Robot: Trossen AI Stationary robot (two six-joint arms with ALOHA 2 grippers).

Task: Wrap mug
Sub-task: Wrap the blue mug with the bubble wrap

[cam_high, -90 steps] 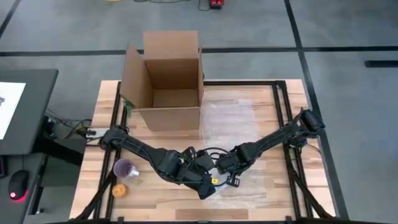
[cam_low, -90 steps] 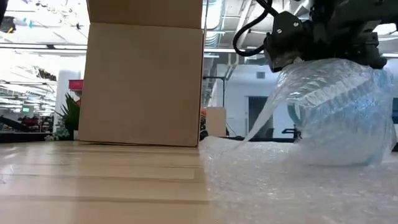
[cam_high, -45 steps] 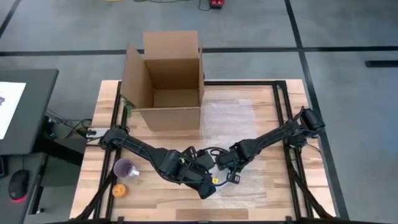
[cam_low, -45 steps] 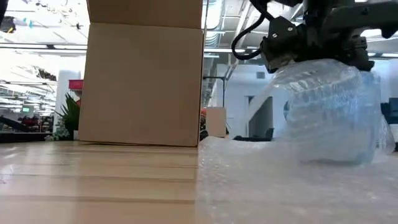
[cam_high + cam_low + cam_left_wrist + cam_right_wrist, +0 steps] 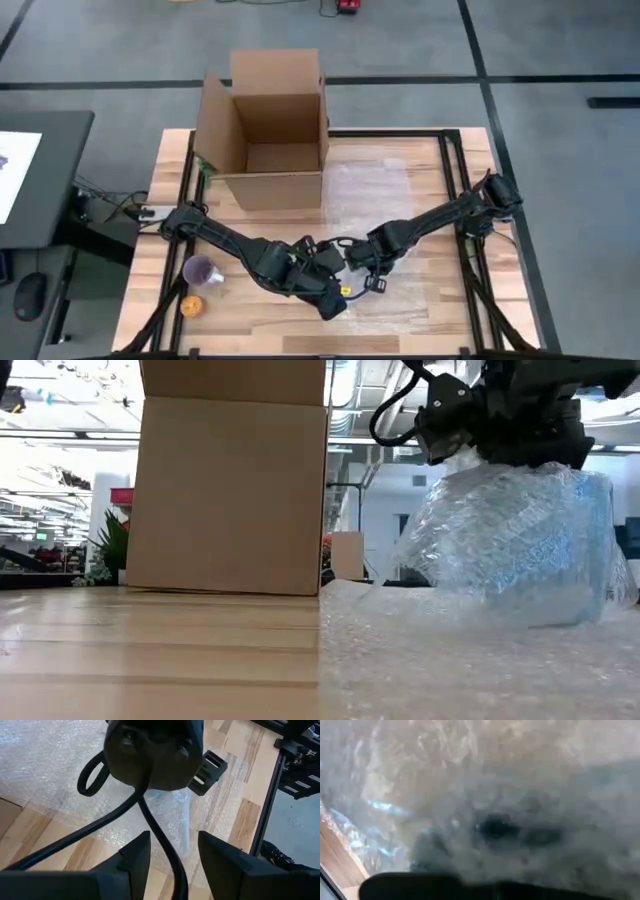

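Observation:
A pale blue mug [image 5: 535, 555] stands on the bubble wrap sheet [image 5: 375, 190] near the table's front middle, showing only dimly through a flap of that wrap [image 5: 450, 530] pulled over it. My right gripper [image 5: 500, 435] sits on top of the covered mug, shut on the wrap; in its wrist view, wrap [image 5: 485, 785] fills the picture. My left gripper [image 5: 172, 842] is open just beside it on the near-left side [image 5: 335, 300], with only the right arm's cable between its fingers. My right gripper holds the bubble wrap flap where it gathers above the mug's top [image 5: 470, 460], coming from above. Its own body and the wrap hide the fingers and the kind of hold. The flap drapes down over the mug's left side onto the sheet [image 5: 420, 585].
An open cardboard box [image 5: 265, 130] stands at the table's far left-middle. A purple cup [image 5: 203, 270] and a small orange thing [image 5: 192, 306] lie near the front left corner. Bare wood lies to the left of the wrap [image 5: 150, 650].
My right gripper has moved a little toward the table's left, carrying the wrap. The flap, a narrow taut strip rising from the sheet a second ago, now spreads as a wide tent over the mug's left side and hides more of it.

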